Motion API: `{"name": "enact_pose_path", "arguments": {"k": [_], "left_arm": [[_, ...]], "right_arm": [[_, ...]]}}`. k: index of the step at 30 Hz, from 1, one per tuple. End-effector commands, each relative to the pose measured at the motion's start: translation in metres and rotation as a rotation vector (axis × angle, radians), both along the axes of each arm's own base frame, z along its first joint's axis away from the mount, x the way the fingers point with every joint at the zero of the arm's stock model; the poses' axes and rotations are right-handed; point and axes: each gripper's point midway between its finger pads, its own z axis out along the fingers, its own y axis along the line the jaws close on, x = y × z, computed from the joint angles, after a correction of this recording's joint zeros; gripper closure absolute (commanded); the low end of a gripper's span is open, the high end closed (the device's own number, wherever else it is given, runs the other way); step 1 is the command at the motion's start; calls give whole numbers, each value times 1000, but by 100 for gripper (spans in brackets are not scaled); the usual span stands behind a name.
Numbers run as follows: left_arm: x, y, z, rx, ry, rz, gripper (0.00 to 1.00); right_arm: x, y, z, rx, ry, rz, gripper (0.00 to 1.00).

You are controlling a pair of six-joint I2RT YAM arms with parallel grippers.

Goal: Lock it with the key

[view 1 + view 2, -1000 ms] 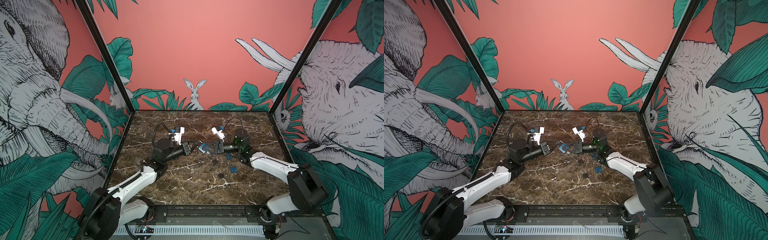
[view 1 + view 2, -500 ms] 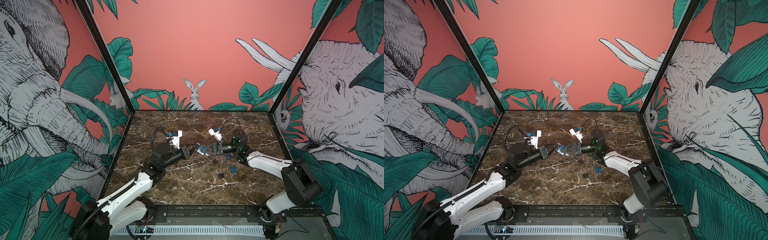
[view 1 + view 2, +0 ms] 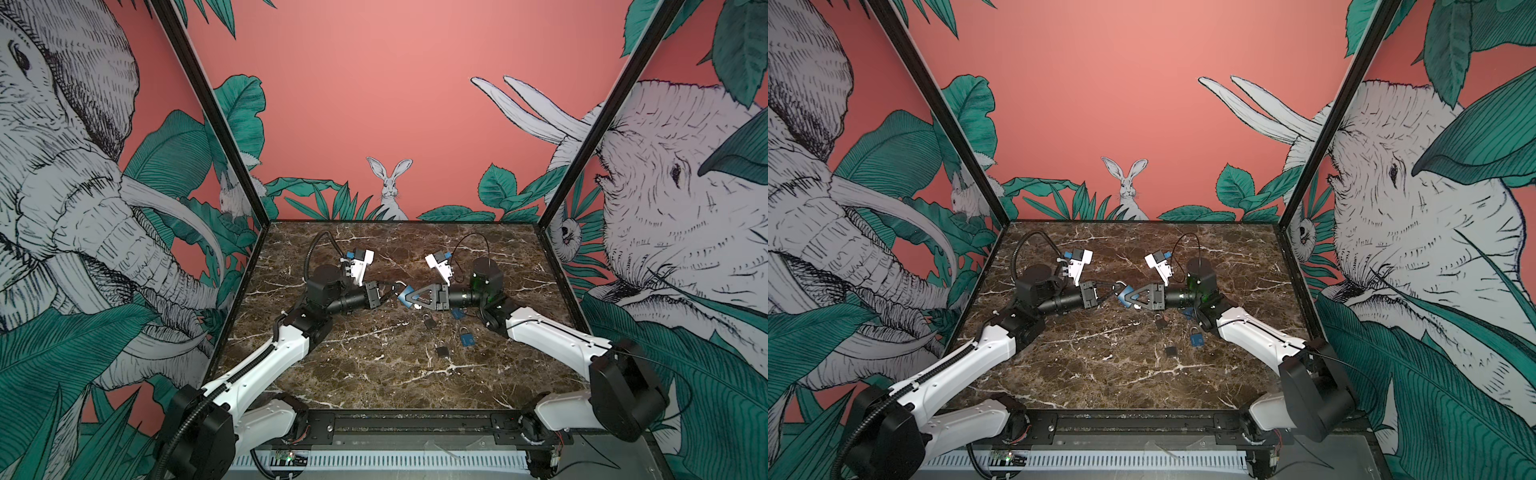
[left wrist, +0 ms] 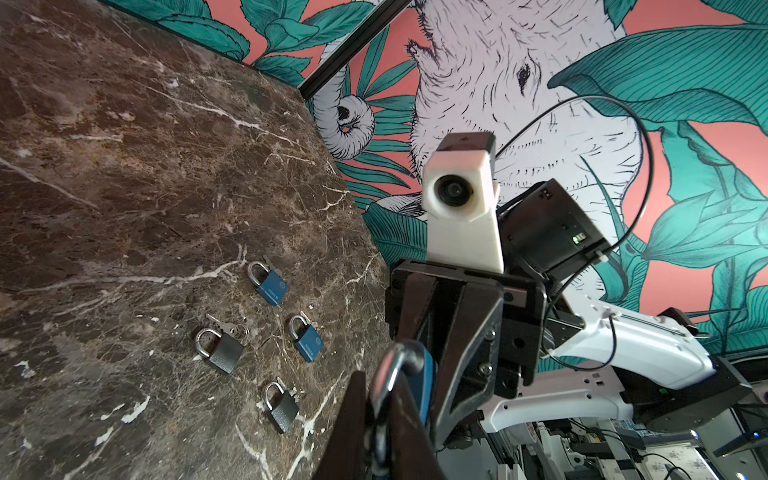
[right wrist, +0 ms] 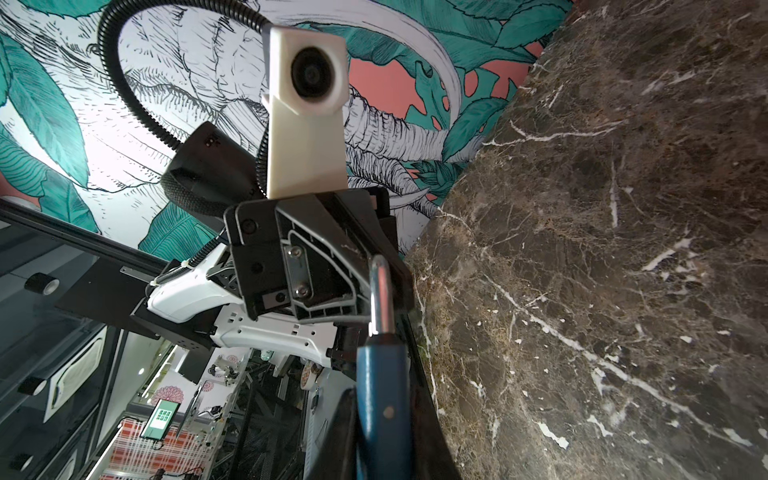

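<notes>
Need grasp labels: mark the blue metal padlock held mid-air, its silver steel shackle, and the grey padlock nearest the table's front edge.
Blue metal padlock point(image 5: 382, 395): right wrist view, mid body.
Silver steel shackle point(image 4: 386, 372): left wrist view, its bend.
Grey padlock point(image 3: 442, 352): in a top view, body.

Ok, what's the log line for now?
left gripper: shut on shackle | right gripper: shut on blue padlock | padlock: above table
</notes>
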Motion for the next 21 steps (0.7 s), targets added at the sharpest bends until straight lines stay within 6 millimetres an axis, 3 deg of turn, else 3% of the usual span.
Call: {"name": "enact_pose_path", "arguments": {"k": [1,7,11,16,18,21], "left_arm": [[-49,-20,38,-89,-57,-256,93],[-45,-21,41,-97,-62,-242,90],[-40,-22,41,-106,-60,-226,100],[-27,-20,29,-82,-30,-154,100],[-20,-15,26,-68,-32,-112,100],[-11,-7,28,-68,-49,-51,100]], "right_arm": [[20,8,14,15,-90,-93,100],[17,9,14,20,-89,-81,100],[16,8,13,18,-85,-81,100],[15,7,9,5,-83,-89,100],[18,5,4,-8,-75,-102,81],[19,3,4,-6,-81,-106,65]]}}
